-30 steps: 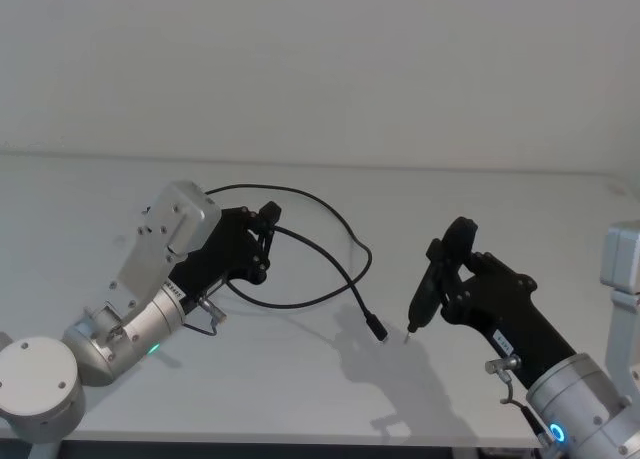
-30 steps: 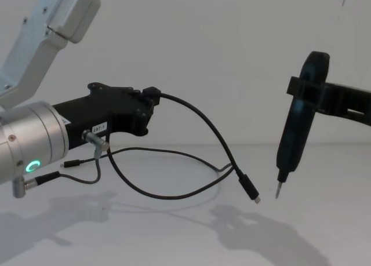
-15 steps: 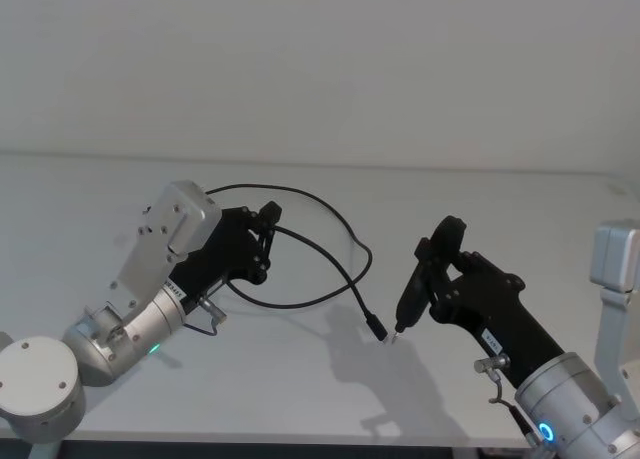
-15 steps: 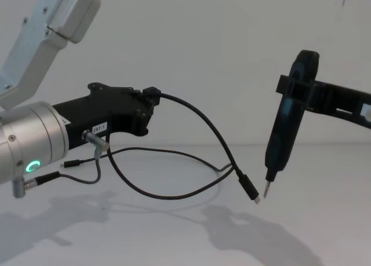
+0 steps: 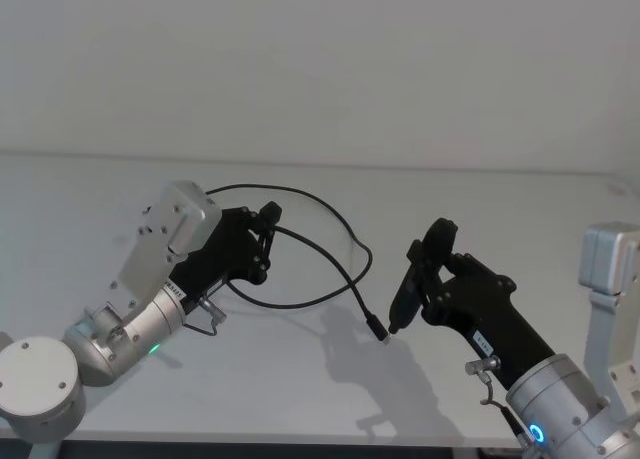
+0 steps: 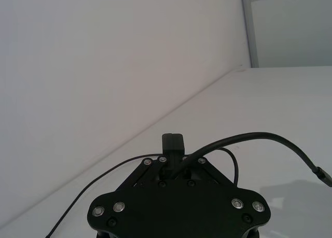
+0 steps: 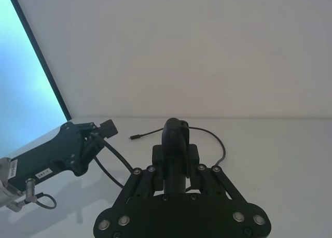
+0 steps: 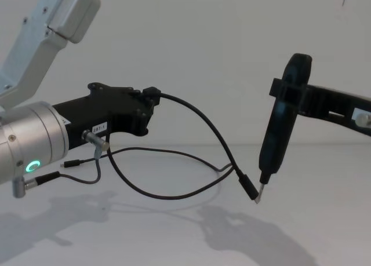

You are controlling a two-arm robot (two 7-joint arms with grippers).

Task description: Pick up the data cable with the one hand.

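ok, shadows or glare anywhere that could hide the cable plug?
Head view: soft grey shadows fall on the table below both grippers; the data cable plug stays readable. Chest view: the plug contrasts clearly against the white surface, with shadow beneath it. Right wrist view: a bright cyan panel runs along one edge. Left wrist view: a grey shadow on the table near the plug.

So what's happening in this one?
The left gripper is shut on the data cable and holds it above the white table; the cord droops in a loop with its plug hanging low. The right gripper holds a pointed black tool, its tip right beside the plug.
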